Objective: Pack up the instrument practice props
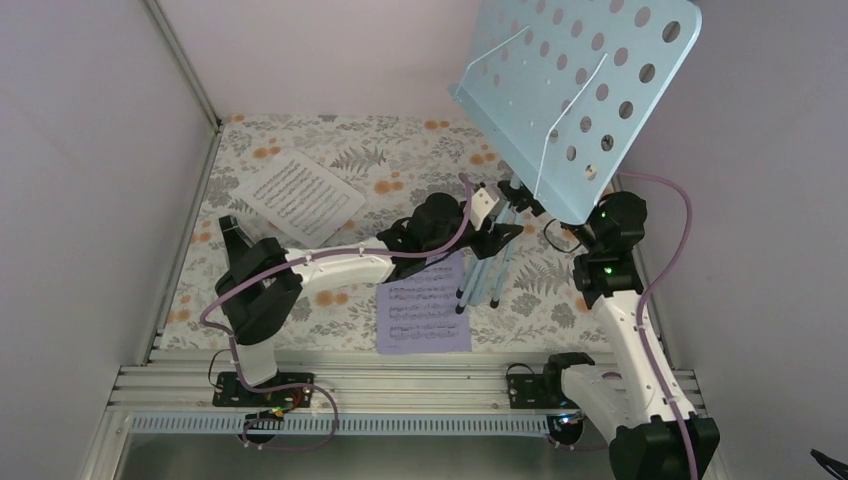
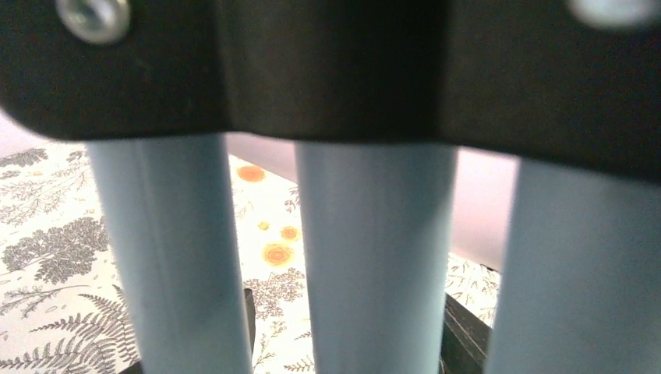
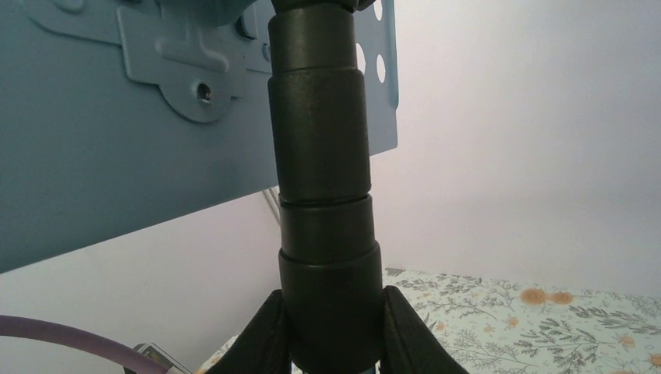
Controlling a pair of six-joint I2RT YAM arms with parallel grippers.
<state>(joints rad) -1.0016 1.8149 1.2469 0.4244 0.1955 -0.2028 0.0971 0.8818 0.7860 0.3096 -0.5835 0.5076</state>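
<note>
From overhead I see the light blue music stand (image 1: 575, 90) leaning above the floral cloth (image 1: 400, 140). Its folded legs (image 1: 487, 272) end just beside the lavender sheet of music (image 1: 423, 318), and a white sheet (image 1: 298, 197) lies well apart. Only the right wrist view shows my right gripper (image 3: 331, 339) pinched on the stand's black collar (image 3: 321, 156). My left gripper (image 1: 497, 232) sits at the legs, its fingers (image 2: 468, 339) flanking the middle one. Whether they clamp it, I cannot tell.

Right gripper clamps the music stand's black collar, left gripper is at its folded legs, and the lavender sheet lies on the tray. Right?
Not the sheet: the top external view shows the lavender sheet lying flat on the table near its front edge, not on the tray. The right gripper and left gripper are as stated.
</note>
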